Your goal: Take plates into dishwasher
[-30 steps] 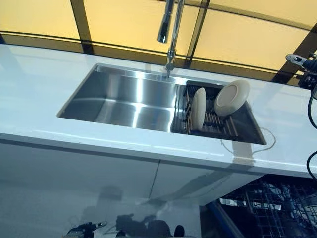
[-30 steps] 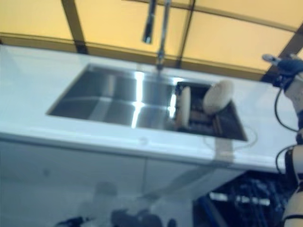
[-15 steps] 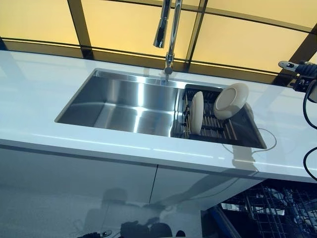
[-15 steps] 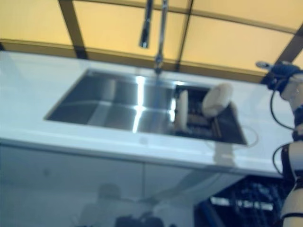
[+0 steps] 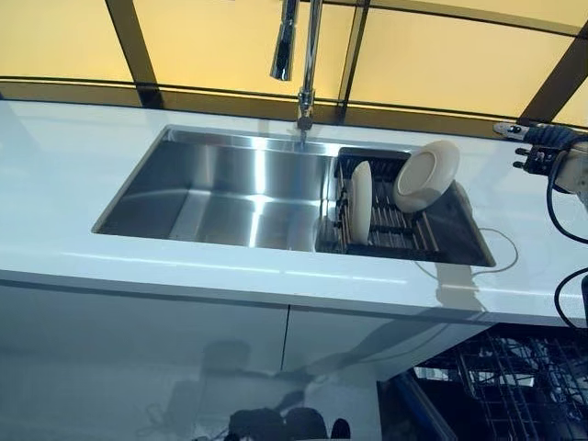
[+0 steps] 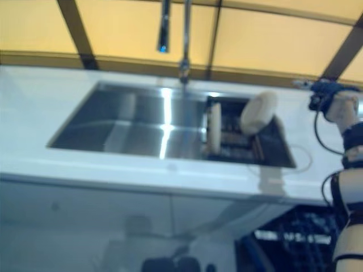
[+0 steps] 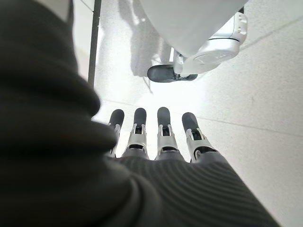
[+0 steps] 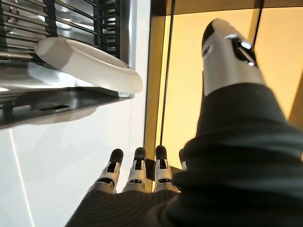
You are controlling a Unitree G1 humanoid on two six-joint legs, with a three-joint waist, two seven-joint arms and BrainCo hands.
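Note:
Two cream plates stand in a dark rack (image 5: 455,241) at the right end of the sink (image 5: 230,188). One plate (image 5: 361,202) is on edge; the other plate (image 5: 427,175) leans against the rack's far right corner and shows close in the right wrist view (image 8: 90,66). My right hand (image 5: 540,147) hovers over the counter to the right of the leaning plate, apart from it, fingers (image 8: 137,170) straight and holding nothing. My left hand (image 7: 161,130) shows only in its wrist view, fingers straight, pointing down at the floor.
A tall faucet (image 5: 301,64) rises behind the sink. White counter (image 5: 64,175) runs left and right of it. The open dishwasher's wire rack (image 5: 514,386) sits below the counter at the lower right. Yellow panels with dark frames stand behind.
My right hand has dropped and come a little closer to the leaning plate. The head view has shifted slightly; the plates have not moved.

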